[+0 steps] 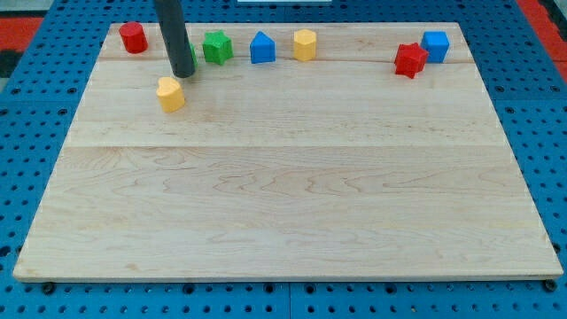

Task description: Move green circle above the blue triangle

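Observation:
My tip rests on the board near the view's top left. A sliver of green shows just right of the rod; it seems to be the green circle, mostly hidden behind the rod. The blue triangle stands to the right along the top edge, with a green star-like block between it and the rod. The tip is just above and right of a yellow block.
A red cylinder stands at the top left corner. A yellow hexagon stands right of the blue triangle. A red star and a blue cube touch at the top right. The wooden board lies on a blue pegboard.

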`<state>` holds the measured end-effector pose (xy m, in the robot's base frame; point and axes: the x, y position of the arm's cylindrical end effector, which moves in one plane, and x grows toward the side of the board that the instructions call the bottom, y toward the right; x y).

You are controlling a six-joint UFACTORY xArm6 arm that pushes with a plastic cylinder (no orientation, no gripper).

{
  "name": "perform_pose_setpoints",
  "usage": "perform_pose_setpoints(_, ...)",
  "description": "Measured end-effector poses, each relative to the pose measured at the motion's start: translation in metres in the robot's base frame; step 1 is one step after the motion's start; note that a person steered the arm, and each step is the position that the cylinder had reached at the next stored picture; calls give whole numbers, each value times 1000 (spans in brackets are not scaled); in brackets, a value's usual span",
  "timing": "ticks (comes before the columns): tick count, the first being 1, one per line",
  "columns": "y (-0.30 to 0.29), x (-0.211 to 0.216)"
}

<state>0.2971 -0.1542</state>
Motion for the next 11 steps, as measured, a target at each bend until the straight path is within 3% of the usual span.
perform_pose_setpoints(5,-16,-35)
perform_pose_setpoints(7,-50,-56)
perform_pose_setpoints(9,-3,-62)
perform_pose_setpoints(10,-6,-103)
perform_pose_setpoints(11,3,-95)
